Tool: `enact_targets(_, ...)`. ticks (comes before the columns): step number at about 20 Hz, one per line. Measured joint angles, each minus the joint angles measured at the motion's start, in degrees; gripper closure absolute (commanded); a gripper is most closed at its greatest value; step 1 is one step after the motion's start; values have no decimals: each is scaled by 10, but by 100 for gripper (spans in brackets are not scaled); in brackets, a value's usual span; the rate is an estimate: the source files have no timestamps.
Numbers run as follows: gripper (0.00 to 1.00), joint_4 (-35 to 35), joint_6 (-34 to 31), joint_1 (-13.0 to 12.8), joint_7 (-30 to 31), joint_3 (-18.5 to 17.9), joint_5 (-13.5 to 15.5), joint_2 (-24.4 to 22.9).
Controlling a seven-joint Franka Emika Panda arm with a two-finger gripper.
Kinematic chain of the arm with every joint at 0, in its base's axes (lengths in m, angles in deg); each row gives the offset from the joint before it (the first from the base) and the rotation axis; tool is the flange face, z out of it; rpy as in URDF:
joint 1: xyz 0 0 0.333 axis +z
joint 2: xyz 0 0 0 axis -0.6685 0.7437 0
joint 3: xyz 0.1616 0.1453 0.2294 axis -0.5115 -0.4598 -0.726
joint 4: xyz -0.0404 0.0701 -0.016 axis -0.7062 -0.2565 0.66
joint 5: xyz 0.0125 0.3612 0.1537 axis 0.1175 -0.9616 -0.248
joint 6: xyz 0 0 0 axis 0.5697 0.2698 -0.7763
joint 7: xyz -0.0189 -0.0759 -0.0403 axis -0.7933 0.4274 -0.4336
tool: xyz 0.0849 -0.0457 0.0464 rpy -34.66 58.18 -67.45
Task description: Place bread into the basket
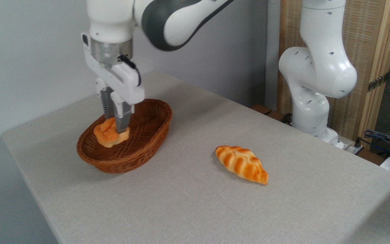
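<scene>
Here, in the fixed camera's view, the gripper (114,127) hangs over the left half of the basket (154,130), its two fingers clamped on the bread (106,136); the bun sits inside the basket's rim as seen from here, held well above the woven floor; the carry looks all but finished, and what is left, by my judgement, is to part the fingers, let the bun settle, and lift the arm clear. The bun is round and knotted, so it has hardly any long axis; if anything it is a little wider left to right than it is tall, with its knotted top facing up between the fingers. The basket's own long axis runs from near left to far right; it stands at the left, far part of the table (195,203). The braided loaf (241,164) lies well apart to the right, its pointed ends aimed far left and near right.
</scene>
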Motion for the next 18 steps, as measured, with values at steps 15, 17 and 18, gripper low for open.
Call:
enact_targets(15, 0, 1, 17, -23, 6, -13, 0, 15)
enact_targets(17, 0, -8, -31, -22, -7, -37, -4, -7)
enact_targets(18, 0, -19, -73, -21, -21, -53, -11, -20)
